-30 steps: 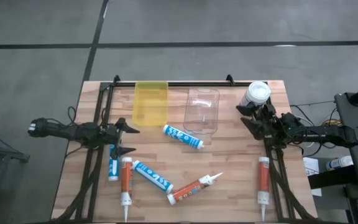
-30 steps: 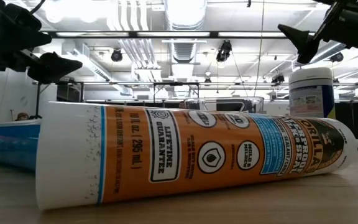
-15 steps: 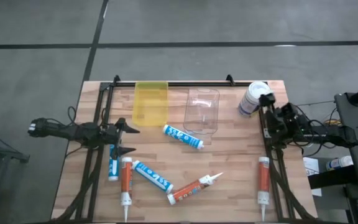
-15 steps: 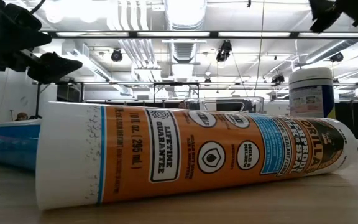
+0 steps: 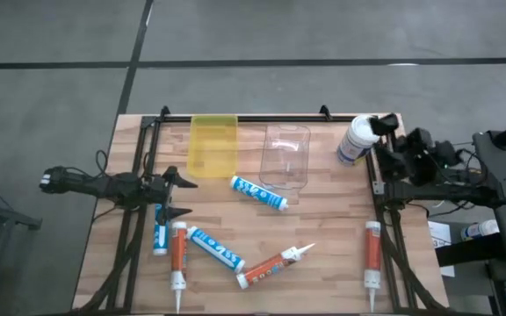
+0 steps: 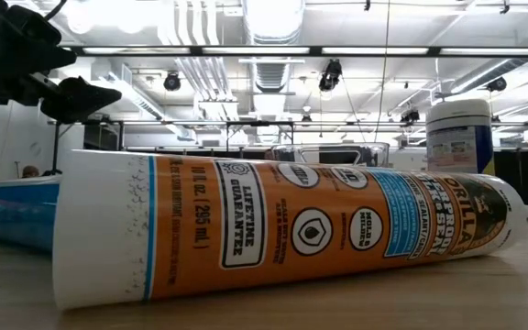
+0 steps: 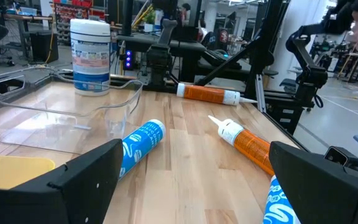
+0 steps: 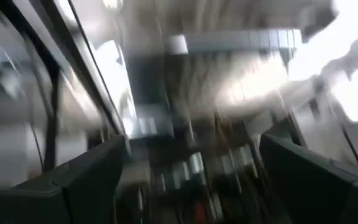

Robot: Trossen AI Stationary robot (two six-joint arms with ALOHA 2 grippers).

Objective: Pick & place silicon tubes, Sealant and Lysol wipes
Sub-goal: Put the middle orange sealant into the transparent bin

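**Lysol wipes left standing; right arm pulls off**

Lysol wipes (image 5: pixel 356 140) stand upright on the table (image 5: pixel 323 254) at about 2 o'clock, near the far right corner, lid up. The canister has not shifted over the last second. In the low view it stands behind the orange tube's nozzle end, same spot as before.

Right gripper (image 5: pixel 388 124): a second ago it sat over and just beside the canister; half a second ago it was lifting off to the canister's right; now it is swung up toward the table's far right edge, at 3 o'clock of the lid, close but apparently apart from it. Its wrist view is a smear of ceiling lights, fingers spread wide, nothing between them. It has gone out of the low view altogether.

Meaning, as I read it: no grasp was made on the canister. Either the approach was abandoned or the arm is resetting; the wipes are not yet picked.

Clear bin (image 5: pixel 285 156) and yellow bin (image 5: pixel 213 143) sit at 12 o'clock; neither visibly holds any task item. Tubes lie loose around 6 to 8 o'clock, unmoved; one orange tube (image 5: pixel 372 254) lies at 4 o'clock.

Left gripper (image 5: pixel 178 195) waits at 9 o'clock, unchanged, fingers apart and empty.
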